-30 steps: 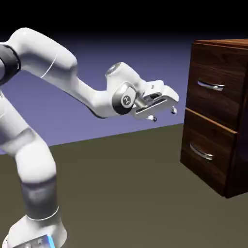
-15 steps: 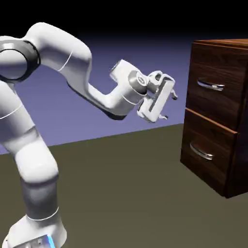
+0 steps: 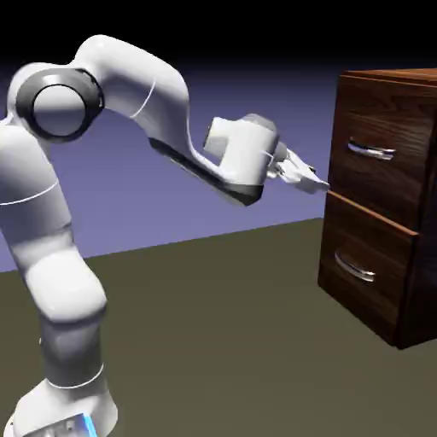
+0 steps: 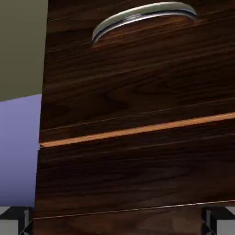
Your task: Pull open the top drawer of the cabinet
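The arm (image 3: 60, 256) is glossy white, built of rounded, bulging segments with thin dark seams between them. A dark grey ring circles one big joint (image 3: 58, 104). The base (image 3: 64, 418) shows a small blue light. Behind the small grey fingers (image 3: 317, 183), the wrist housing (image 3: 247, 149) is pale grey.

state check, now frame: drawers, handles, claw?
top drawer: shut, flush with the cabinet.
Lower drawer: shut.
Top handle: free, not gripped.
Lower handle: free.
claw: open, empty, close to the cabinet front, below the top handle, no contact visible.
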Robot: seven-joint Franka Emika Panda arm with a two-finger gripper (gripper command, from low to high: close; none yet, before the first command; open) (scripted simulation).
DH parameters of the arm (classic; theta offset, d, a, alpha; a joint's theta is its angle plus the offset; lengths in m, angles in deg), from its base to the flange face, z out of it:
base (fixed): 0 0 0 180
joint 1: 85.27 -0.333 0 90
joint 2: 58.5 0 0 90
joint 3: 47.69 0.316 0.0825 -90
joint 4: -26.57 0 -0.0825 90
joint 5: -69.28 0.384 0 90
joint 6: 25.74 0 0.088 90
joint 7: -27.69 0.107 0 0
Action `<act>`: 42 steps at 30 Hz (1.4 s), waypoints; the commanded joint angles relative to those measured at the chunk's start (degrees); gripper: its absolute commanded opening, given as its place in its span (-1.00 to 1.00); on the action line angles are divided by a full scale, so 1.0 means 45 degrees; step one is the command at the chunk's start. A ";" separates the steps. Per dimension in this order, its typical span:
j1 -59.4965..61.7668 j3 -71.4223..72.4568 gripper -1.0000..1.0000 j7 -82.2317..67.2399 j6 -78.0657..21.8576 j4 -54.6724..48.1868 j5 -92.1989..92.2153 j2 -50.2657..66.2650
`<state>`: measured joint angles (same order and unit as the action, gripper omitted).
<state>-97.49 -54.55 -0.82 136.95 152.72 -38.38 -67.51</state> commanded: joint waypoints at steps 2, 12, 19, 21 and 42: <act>-0.0119 -0.0071 0.00 -0.0730 -0.0117 -0.0359 -0.1108 0.0243; -0.0713 -0.0424 0.00 -0.4381 -0.0699 -0.2151 -0.6645 0.1460; -0.1128 -0.0671 0.00 -0.6936 -0.1106 -0.3406 -1.0522 0.2311; -0.1246 -0.0741 0.00 -0.7663 -0.1222 -0.3764 -1.1626 0.2553; -0.1268 -0.0479 -1.00 -0.8237 -0.1755 -0.1307 -1.1327 0.0482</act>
<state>-103.29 -56.70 -37.88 128.99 146.83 -89.38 -65.35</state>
